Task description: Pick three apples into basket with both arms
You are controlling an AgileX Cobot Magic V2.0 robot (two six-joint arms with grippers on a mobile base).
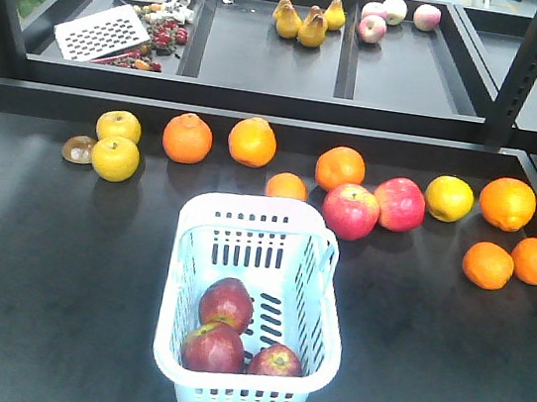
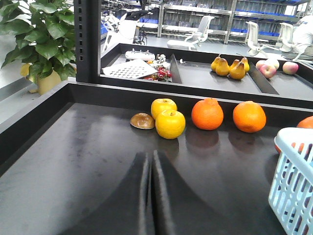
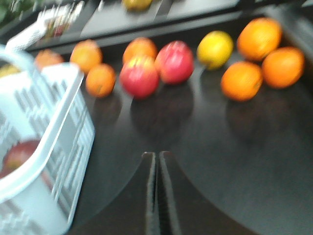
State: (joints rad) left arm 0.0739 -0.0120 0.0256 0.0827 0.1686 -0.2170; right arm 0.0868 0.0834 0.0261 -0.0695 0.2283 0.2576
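Low over the dark table (image 1: 40, 259), the left pincer (image 2: 148, 169) has its two black fingers pressed together with nothing between them. Ahead of it sit two yellow apples (image 2: 169, 123), a brown shell-like object (image 2: 142, 121) just to their left, and two oranges (image 2: 207, 113) to their right, all near the table's back wall. At that view's right edge shows a corner of the basket (image 2: 293, 181).

On the other side, the right pincer (image 3: 156, 164) is likewise pressed together and empty, seen blurred. Beyond it lie two bright pink-red apples (image 3: 156, 68) touching each other, a yellow fruit (image 3: 215, 49) and several oranges.

Between the two arms, toward the near edge of the table, stands the pale blue-white basket (image 1: 329, 270). All three dark red apples (image 1: 226, 303) rest inside it, clustered together at its near end. Behind the table, a raised shelf (image 1: 268, 61) carries pears (image 1: 304, 21) and small pale pink apples (image 1: 394, 19).
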